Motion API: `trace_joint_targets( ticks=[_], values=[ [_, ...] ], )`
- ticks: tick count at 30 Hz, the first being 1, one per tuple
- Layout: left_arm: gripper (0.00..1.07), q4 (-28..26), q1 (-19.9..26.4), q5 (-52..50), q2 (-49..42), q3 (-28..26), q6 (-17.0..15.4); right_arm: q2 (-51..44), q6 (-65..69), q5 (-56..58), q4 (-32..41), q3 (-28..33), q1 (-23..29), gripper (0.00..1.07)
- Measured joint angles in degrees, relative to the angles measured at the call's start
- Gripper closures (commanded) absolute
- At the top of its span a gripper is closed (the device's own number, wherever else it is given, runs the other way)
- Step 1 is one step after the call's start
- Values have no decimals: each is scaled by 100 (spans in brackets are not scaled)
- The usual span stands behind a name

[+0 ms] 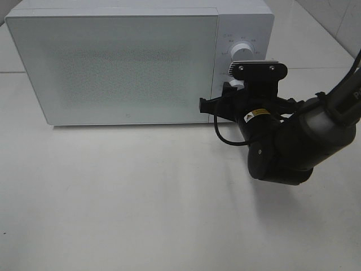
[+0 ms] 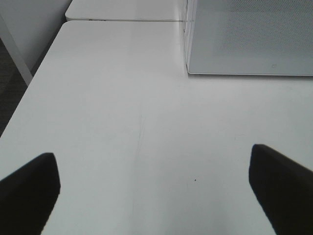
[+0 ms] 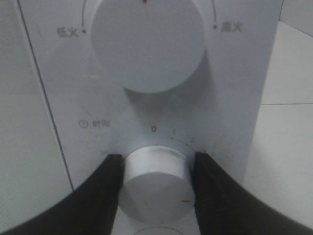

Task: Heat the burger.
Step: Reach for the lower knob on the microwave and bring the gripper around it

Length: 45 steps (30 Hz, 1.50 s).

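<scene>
White microwave (image 1: 135, 62) sitting at the back of the white tabletop (image 1: 141, 197), door (image 1: 113, 68) shut. Its frosted panel is showing nothing behind it. The burger is not showing in any view, so I cannot tell where it is lying. The right arm (image 1: 304, 135) is reaching in to the control panel (image 1: 242, 68) on the microwave's right side, its wrist camera looking straight at the two white dials. The upper dial (image 3: 146, 44) is standing free, with printed marks to either side. The right fingers (image 3: 105, 196) are closing about halfway and pressing on the lower dial (image 3: 155, 183), one black pad on each flank with no gap showing between pad and dial. That dial is carrying a short red line (image 3: 185, 201) on its face, and a small numbered scale beginning with a red 0 (image 3: 153, 129) is curving above it. The left fingers (image 2: 29, 191) are standing spread as wide as they go, holding nothing, hanging over bare tabletop. The microwave's front left corner (image 2: 188, 68) is lying ahead of them, well apart.
</scene>
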Motion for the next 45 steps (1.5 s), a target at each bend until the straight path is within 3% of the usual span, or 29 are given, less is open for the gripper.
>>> trace_joint_targets(
  ticks=[11, 45],
  values=[
    [6, 6, 0, 0, 0, 0, 0, 0, 378, 0, -6, 0, 0, 107],
    [6, 6, 0, 0, 0, 0, 0, 0, 5707, 0, -80, 46, -23, 107]
  ],
)
